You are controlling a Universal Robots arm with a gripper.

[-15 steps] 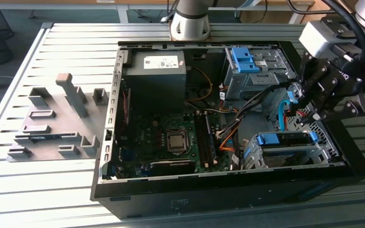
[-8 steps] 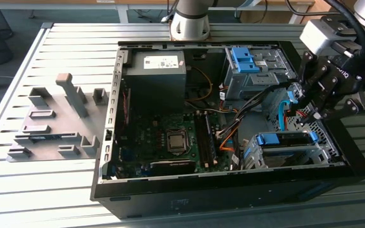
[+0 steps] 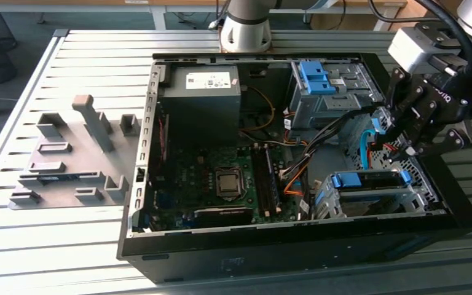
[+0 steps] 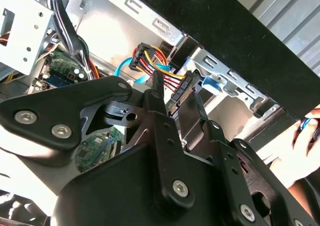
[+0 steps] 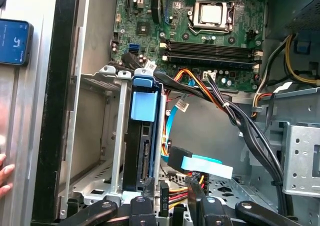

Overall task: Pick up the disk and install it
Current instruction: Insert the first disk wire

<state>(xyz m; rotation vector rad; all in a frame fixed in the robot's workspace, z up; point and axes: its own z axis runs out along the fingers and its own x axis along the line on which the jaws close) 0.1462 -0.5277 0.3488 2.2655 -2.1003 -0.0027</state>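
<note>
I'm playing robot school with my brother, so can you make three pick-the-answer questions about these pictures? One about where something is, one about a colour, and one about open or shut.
1. Where is the disk?
A) in the metal cage inside the computer case
B) on the table
C) on the big grey box

2. What colour is the disk's frame?
A) red
B) blue
C) green

3. The computer case is:
A) open
B) shut
C) wrapped up

Answers:
1 A, the disk stands between the cage's rails.
2 B, the frame's tab is blue.
3 A, the motherboard lies bare to see.
</note>
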